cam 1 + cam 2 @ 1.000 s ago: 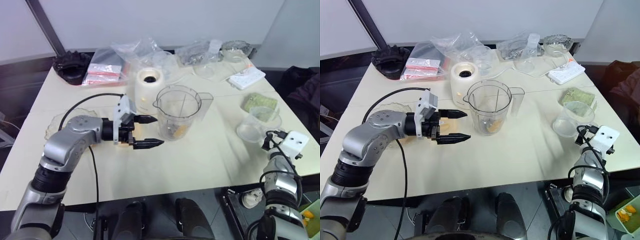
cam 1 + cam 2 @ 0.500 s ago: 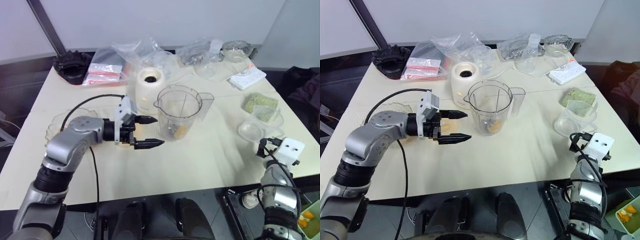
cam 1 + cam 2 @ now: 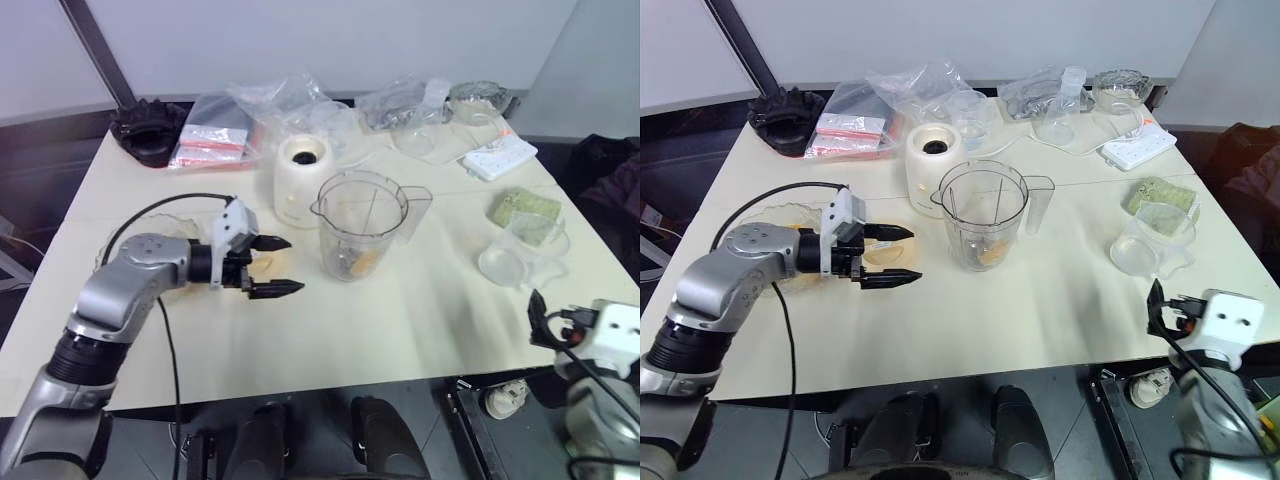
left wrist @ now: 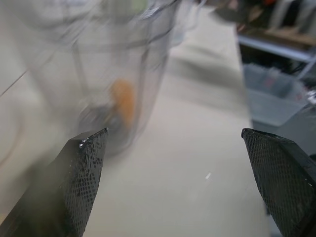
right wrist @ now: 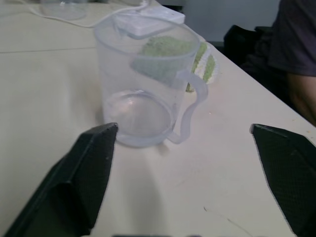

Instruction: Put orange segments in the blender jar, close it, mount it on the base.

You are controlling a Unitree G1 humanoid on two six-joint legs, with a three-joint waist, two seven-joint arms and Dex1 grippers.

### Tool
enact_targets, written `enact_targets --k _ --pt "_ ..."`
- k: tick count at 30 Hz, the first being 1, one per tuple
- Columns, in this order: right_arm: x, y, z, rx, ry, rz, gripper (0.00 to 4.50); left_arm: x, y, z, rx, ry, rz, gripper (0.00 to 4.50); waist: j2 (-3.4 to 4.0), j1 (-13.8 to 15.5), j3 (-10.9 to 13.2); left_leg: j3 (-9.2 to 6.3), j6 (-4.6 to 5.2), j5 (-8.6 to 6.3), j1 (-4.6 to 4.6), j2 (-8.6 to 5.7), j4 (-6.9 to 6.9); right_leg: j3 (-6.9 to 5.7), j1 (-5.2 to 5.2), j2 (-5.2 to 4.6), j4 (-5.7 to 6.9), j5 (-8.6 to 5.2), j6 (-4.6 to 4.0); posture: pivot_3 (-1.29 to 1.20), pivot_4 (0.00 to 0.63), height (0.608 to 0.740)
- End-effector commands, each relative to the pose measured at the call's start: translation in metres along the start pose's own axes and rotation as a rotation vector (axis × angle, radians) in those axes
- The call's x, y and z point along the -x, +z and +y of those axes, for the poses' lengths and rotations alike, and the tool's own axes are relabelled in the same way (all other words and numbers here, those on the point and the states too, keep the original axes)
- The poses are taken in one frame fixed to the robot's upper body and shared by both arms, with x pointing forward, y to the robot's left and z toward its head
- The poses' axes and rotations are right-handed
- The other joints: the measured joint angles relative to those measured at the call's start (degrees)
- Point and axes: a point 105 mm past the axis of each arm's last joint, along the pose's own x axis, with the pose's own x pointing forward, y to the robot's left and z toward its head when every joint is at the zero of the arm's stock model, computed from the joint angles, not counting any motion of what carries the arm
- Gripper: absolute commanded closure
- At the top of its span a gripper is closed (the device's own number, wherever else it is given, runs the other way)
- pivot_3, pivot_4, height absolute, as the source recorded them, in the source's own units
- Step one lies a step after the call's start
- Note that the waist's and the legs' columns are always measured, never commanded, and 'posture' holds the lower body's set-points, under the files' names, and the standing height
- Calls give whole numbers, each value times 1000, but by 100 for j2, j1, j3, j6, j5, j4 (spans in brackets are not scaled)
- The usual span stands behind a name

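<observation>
Your left pincer (image 3: 272, 266) hung well over the table (image 3: 420, 320), to the left of the blender jar (image 3: 362, 225). Its two black fingers were spread wide and held nothing. They pointed at the jar but did not touch it.

The blender jar stood upright near the middle of the table, with its top open. Down at its bottom lay some orange segments (image 3: 363, 263). In your left wrist view an orange piece (image 4: 123, 101) showed through the clear wall, blurry.

The base (image 3: 301, 181) stood just behind the jar, a bit to its left. It had a dark hole on top. The jar was not on it.

Your right pincer (image 5: 185, 182) was at the right edge of the table, with its fingers spread wide and empty. In front of it stood a small clear measuring cup (image 5: 143, 86), upright, with its handle turned to the side. A green sponge (image 3: 521, 206) lay behind the cup.

A black ridged round part (image 3: 150, 130) sat at the far left corner, next to some plastic bags (image 3: 215, 140). A white power strip (image 3: 500, 157) lay far to the right.
</observation>
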Motion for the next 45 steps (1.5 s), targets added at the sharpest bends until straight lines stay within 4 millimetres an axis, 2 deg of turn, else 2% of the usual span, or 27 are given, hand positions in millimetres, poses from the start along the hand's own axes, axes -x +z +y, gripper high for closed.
enact_targets --k 1,3,7,11,18,25,28,31,37,38,43,45 --pt "24 33 15 -23 262 -38 49 14 10 30 -127 93 53 0 4 68 0 -1 0 0 -8 2 -1 -1 -1 1 -14 1 -1 0 150 740" --pt "37 36 25 -44 422 17 49 15 -1 49 -191 118 175 0 0 135 -2 -8 0 0 -22 9 -1 -12 -5 7 -29 1 -2 0 150 740" --pt "47 46 31 -91 561 74 49 11 -14 83 -354 139 352 0 -2 246 -4 -13 9 -6 -52 6 -2 -29 -11 5 -61 4 -5 0 150 740" --pt "49 65 47 -95 697 67 49 -3 -18 102 -448 100 461 0 -28 266 7 -9 28 -18 -77 -16 2 -29 -19 -14 -81 17 -23 0 150 740" --pt "47 79 85 -58 856 50 49 -29 -29 111 -472 38 557 0 -53 262 14 -7 37 -22 -84 -20 17 -29 -18 -18 -83 30 7 0 150 740" --pt "48 93 97 -66 876 9 49 -34 -40 110 -440 17 603 0 -56 262 15 -11 38 -22 -84 -16 19 -29 -19 -10 -79 46 39 0 150 740" --pt "50 103 98 -71 890 -25 49 -35 -53 109 -408 16 641 0 -57 267 15 -13 38 -22 -92 -17 34 -29 -18 -11 -79 52 49 0 150 740" --pt "50 102 98 -71 884 -24 0 -40 -62 104 -377 4 639 856 -61 266 12 -12 39 -23 -92 -18 47 -29 -10 -15 -80 55 53 0 150 740" --pt "47 95 97 -62 867 -9 0 -44 -76 100 -349 -1 663 3982 -60 263 7 -10 53 -31 -99 -17 86 -27 -4 -17 -74 59 49 0 150 740" --pt "46 95 97 -61 865 -10 0 -44 -78 100 -349 -3 668 4266 -60 262 6 -11 53 -31 -96 -17 90 -28 2 -18 -74 61 48 0 150 740" --pt "42 93 96 -59 850 -13 0 -42 -71 101 -371 -11 655 4246 -60 252 5 -7 53 -31 -77 -15 95 -28 19 -23 -74 68 45 0 150 740" --pt "40 92 97 -60 847 -13 0 -41 -52 103 -389 -18 600 4246 -61 251 6 -7 53 -31 -77 -14 94 -28 18 -23 -74 70 42 0 150 740"
